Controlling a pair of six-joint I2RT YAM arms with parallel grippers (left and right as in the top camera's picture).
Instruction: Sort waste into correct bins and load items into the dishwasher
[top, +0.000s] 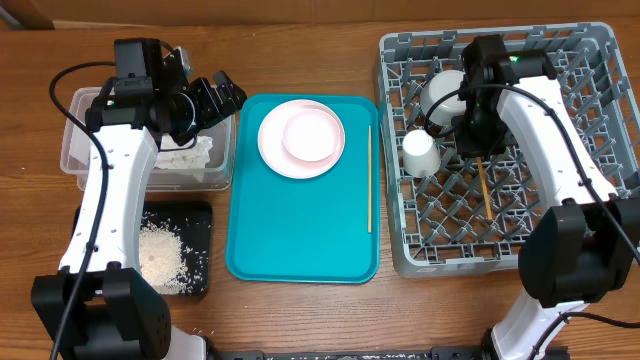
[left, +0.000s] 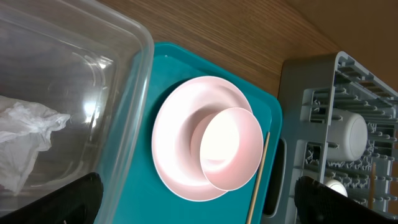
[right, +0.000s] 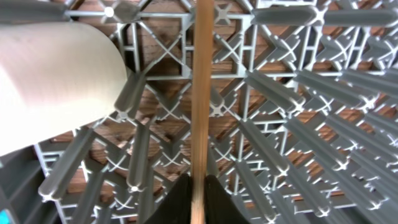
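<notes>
- The left gripper (top: 222, 98) hung wide open and empty above the right end of the clear tub (top: 72, 150), its camera looking down on the teal tray (top: 300, 240).
- Crumpled tissue (top: 185, 155) lay in the clear tub, and rice (top: 160, 255) lay in the black tray (top: 200, 230), so the waste in view looked sorted.
- On the teal tray sat the pink plate (top: 275, 150) with the pink bowl (top: 310, 133) on it, and a loose chopstick (top: 369, 180) lay along the tray's right edge. None of these was loaded yet.
- In the dish rack (top: 590, 70) the white bowl (top: 438, 90) and the white cup (top: 420, 152) lay near the left side.
- The right gripper (right: 199, 202) was over the rack, its fingertips close against both sides of the held chopstick (right: 200, 93), which pointed down among the pegs.
- The step in hand looked like setting that chopstick into the rack.
- The next move called for parting the jaws and lifting clear without dragging the stick, then crossing to the teal tray for the loose chopstick.
</notes>
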